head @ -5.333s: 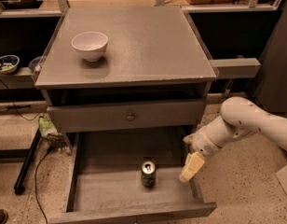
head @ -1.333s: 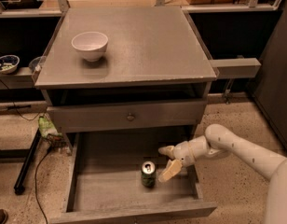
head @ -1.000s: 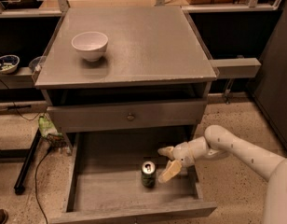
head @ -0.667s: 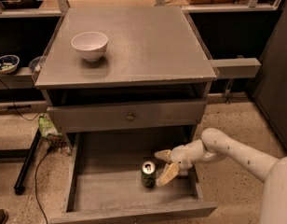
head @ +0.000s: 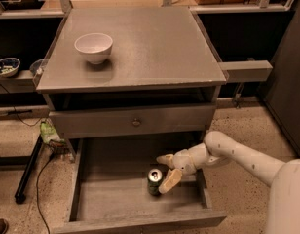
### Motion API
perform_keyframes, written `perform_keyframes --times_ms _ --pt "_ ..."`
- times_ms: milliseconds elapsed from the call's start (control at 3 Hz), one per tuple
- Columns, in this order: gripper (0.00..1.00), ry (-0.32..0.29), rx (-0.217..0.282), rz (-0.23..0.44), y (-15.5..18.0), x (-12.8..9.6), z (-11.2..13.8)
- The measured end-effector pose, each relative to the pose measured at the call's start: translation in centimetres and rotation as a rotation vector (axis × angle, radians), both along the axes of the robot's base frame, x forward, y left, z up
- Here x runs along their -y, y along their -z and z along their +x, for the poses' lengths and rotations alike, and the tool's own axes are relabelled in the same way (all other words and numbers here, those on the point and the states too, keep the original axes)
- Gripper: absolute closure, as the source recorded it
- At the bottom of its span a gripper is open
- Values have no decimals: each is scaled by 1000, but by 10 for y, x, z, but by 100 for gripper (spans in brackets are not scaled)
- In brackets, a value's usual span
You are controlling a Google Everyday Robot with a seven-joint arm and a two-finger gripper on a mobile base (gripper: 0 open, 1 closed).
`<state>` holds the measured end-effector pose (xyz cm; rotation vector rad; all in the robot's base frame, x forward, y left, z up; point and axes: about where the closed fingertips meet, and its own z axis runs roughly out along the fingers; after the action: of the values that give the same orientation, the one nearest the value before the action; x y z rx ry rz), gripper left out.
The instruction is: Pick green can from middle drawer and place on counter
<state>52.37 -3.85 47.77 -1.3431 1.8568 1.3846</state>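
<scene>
My pincer (head: 162, 173) is down inside the open middle drawer (head: 111, 199), toward its right half, at the end of my white arm (head: 237, 155), which reaches in from the lower right over the drawer's right wall. Its two pale fingers are spread wide and closed on nothing. The upper finger (head: 165, 158) points left just behind the green can (head: 154, 182), and the lower finger (head: 170, 179) slants down along the can's right side, so close that I cannot tell whether it touches. The can stands upright on the flat grey drawer floor, near the middle and a little toward the front, its silver top and pull tab facing up. It sits partly in the gap between my fingers, not deep between them. Above the open drawer is a shut drawer front (head: 91, 123) with a small round knob (head: 136, 122) at its centre. Over that lies the grey worktop (head: 150, 43). A white bowl (head: 93, 47) stands on its left part, well apart from the can. A narrow grey side shelf (head: 245, 71) sticks out to the right of the cabinet, and at the far left a small bowl (head: 6, 66) with something in it rests on another shelf. The floor (head: 233, 126) around the cabinet is speckled beige.
</scene>
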Motion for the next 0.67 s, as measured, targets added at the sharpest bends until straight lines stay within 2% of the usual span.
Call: perform_keyframes --times_ms 333,667 --pt "0 -6 -23 7 14 -3 -2" --pt "0 -6 -23 8 14 -3 -2"
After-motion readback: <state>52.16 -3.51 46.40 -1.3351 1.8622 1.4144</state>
